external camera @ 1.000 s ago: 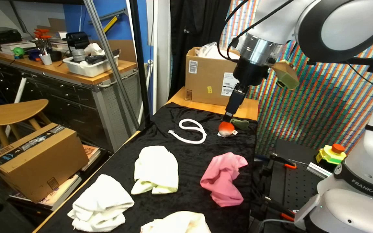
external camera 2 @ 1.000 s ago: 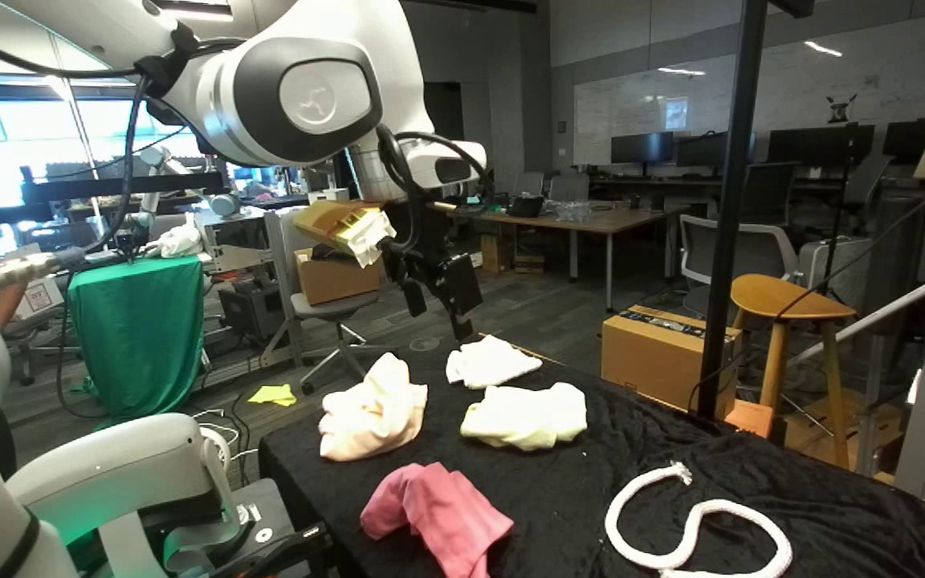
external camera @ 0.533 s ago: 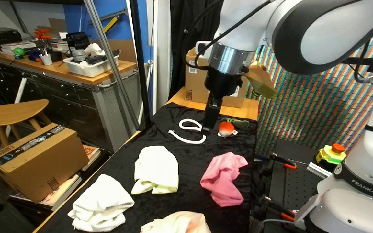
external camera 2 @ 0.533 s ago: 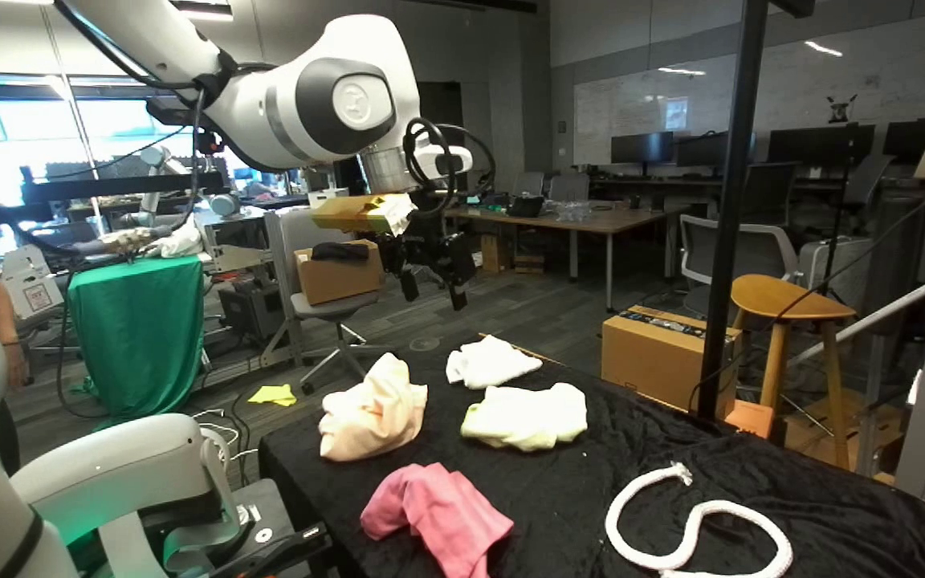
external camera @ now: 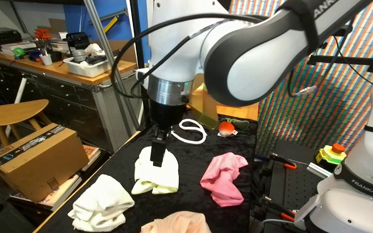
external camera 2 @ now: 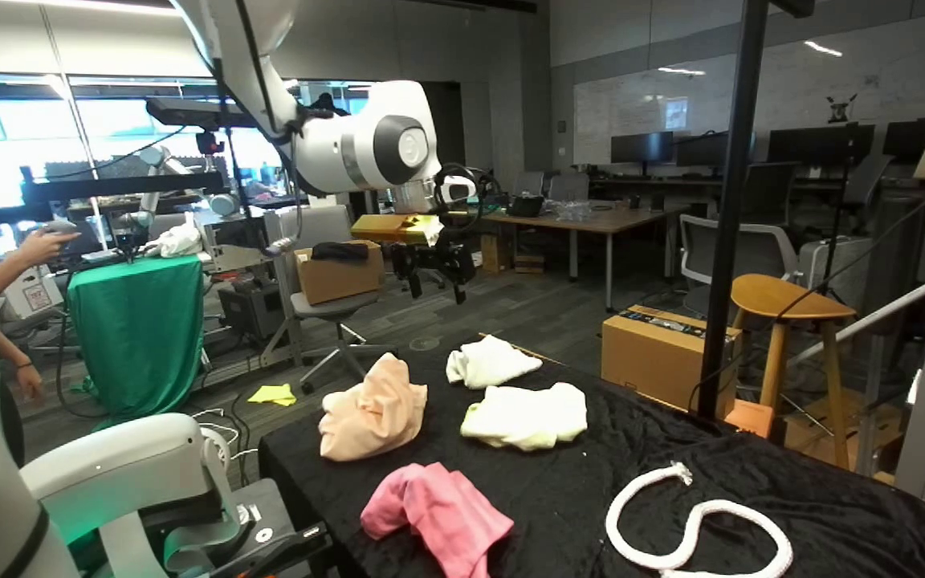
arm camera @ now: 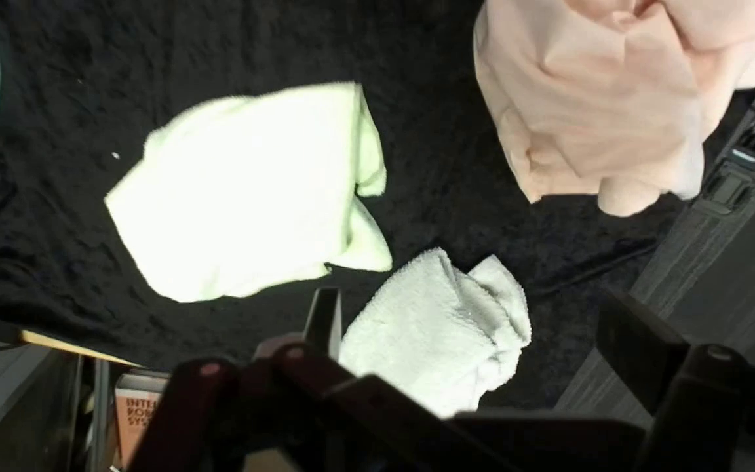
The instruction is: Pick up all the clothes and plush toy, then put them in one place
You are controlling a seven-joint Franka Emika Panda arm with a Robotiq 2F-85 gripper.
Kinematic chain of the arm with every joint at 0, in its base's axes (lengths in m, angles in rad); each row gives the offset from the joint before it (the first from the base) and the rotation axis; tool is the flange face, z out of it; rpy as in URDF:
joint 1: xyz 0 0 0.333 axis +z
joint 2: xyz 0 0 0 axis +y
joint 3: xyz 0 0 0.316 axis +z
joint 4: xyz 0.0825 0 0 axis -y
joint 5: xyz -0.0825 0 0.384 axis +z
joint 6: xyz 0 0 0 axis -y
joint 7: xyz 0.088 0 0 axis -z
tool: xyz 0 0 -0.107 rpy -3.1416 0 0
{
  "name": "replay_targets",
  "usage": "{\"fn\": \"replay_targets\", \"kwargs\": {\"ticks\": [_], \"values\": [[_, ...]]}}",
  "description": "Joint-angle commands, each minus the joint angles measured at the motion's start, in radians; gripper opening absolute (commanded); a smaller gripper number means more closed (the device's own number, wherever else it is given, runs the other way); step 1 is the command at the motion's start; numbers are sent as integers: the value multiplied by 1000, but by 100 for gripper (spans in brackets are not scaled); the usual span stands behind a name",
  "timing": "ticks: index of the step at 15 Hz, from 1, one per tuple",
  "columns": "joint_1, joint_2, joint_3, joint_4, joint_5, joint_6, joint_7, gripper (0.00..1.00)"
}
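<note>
"Gripper [external camera 2: 438,291] first: was anything in it?"

"No, its fingers [arm camera: 324,319] stood wide apart, in the air."

"And the likely pick?"

"The white cloth [arm camera: 436,328], I judged: it lay below, and the wrist view showed it between the fingers, bunched, without a clear long axis."

"The rest?"

"The green-tinged cloth [arm camera: 246,196] lay near it, the peach cloth [arm camera: 607,98] and pink cloth [external camera 2: 438,514] farther out, the plush toy [external camera: 227,128] farthest."

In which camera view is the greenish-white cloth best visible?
The wrist view: there the greenish-white cloth shows large, whole and uncovered, though washed out. Both exterior views show it smaller; in an exterior view the gripper hides part of it.
</note>
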State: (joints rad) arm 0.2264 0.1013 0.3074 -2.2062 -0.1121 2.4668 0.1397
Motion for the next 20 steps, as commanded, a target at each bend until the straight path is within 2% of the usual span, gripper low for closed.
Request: {"fn": "replay_targets", "kwargs": {"ticks": [1,6,9,12,16,20], "values": [[59,215,-25,214,-63,-2,22,100],[153,449,-82,444,-122,12,14,100],[197,562,-107,570,-108,6,9,100],[246,672,-153,698,-98,10,66,100],[270,776,-184,830,-54,-11,152,100],[290,841,-213,911,-29,-43,218,100]]}}
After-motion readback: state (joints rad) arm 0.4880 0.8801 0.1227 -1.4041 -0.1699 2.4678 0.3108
